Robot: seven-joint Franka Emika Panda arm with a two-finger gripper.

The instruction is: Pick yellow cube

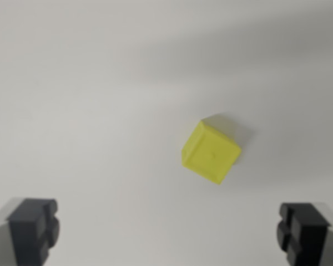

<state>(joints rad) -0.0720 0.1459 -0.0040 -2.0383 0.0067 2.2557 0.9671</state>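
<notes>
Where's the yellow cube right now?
In the wrist view, the yellow cube sits right of centre on the white surface, beyond the open gripper, nearer its right finger.

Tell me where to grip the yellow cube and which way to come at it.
Grip the yellow cube across two opposite flat side faces, coming straight down from above. It sits turned at an angle to the open gripper, so the wrist likely needs rotating until the fingers face flat sides, not corners. It also lies toward the wrist view's right of centre, so shift that way first.

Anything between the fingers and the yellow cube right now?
Nothing: in the wrist view, only bare white surface separates the open fingers from the yellow cube.
</notes>
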